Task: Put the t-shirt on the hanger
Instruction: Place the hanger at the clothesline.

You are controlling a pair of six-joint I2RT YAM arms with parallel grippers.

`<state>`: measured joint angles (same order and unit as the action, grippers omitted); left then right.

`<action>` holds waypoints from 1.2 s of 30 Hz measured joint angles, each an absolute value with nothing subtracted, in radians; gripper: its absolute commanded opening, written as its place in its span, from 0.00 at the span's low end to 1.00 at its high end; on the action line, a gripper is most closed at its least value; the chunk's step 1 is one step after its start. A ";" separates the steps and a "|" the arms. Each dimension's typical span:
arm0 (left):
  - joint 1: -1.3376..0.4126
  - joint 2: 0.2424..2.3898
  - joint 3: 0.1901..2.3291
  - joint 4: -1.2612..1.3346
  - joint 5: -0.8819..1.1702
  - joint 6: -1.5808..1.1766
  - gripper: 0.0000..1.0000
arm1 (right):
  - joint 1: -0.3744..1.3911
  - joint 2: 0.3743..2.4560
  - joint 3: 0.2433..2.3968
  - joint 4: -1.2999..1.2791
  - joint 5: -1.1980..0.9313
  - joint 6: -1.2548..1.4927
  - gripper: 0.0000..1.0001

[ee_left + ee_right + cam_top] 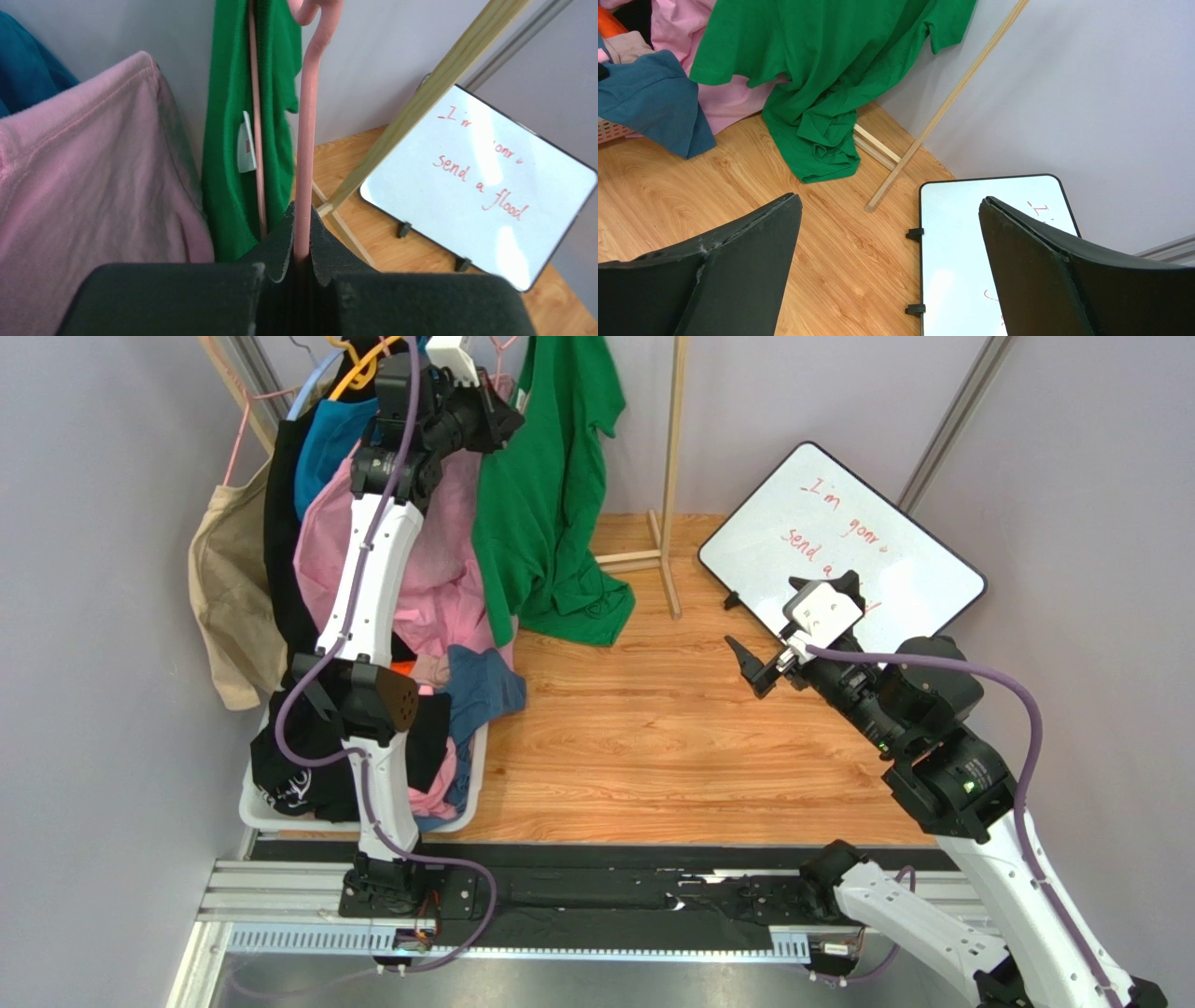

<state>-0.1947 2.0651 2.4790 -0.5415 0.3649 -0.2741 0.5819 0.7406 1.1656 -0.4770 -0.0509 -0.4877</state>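
The green t-shirt [547, 490] hangs at the rack, its lower end bunched on the wooden floor [819, 150]. In the left wrist view its neck, with a white label [246, 143], hangs over one pale-pink wire of the hanger [307, 140]. My left gripper [302, 210] is raised at the rack [484, 413] and shut on the hanger's other wire, at the shirt's left edge. My right gripper [889, 203] stands open and holds nothing, high over the floor beside the whiteboard [797, 630], well right of the shirt.
A pink t-shirt [435, 546] and a teal shirt [330, 441] hang left of the green one. Below them a white basket [260, 812] holds clothes. The rack's wooden post [676, 476] and a whiteboard [842, 560] stand to the right. A beige bag [232, 588] hangs far left.
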 measured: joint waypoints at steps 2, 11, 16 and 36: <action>-0.178 2.074 2.479 -0.538 0.413 -0.314 0.00 | 0.582 0.738 1.160 -0.477 -0.051 -0.485 1.00; -0.141 2.079 2.436 -0.469 0.601 -0.503 0.00 | 0.582 0.731 1.149 -0.477 -0.052 -0.474 1.00; -0.121 2.083 2.391 -0.444 0.637 -0.581 0.00 | 0.582 0.730 1.143 -0.477 -0.052 -0.473 1.00; -0.104 1.736 2.053 -0.537 0.326 -0.496 0.99 | 0.582 0.722 1.160 -0.541 -0.051 -0.468 1.00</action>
